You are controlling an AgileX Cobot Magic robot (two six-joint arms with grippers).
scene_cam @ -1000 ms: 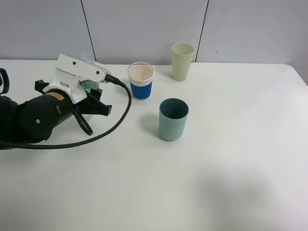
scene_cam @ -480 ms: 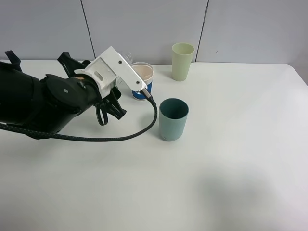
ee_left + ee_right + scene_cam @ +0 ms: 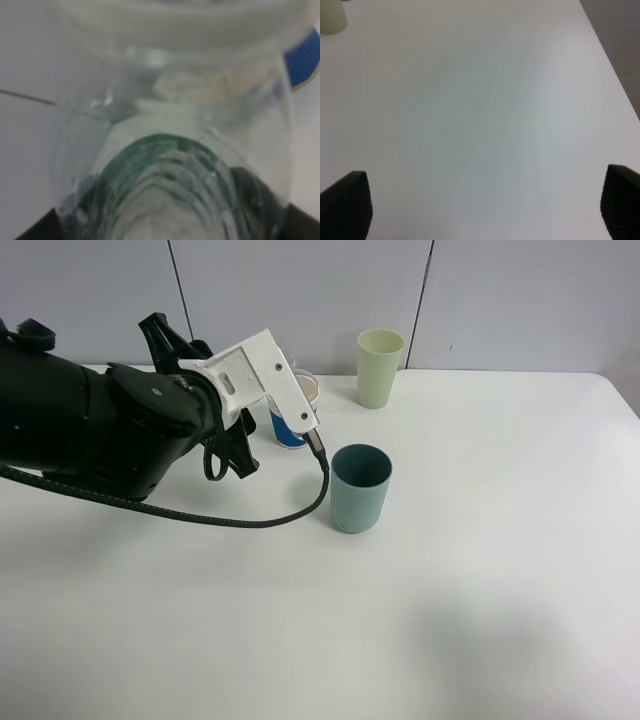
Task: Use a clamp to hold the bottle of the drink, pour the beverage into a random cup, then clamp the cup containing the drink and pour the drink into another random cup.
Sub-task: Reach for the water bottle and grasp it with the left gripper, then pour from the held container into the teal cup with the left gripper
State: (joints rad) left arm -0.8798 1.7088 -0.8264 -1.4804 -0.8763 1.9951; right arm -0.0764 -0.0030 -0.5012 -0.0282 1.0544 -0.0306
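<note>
Bright even light; bottle blurred in left wrist view

The high camera looks down from the front across the worktop toward the grey back wall. The left wrist camera sits hard against the clear bottle, catching the blue-sleeved cup that the high view shares. The right wrist camera looks down on the worktop from farther off, sharing the pale yellow-green cup.
</note>
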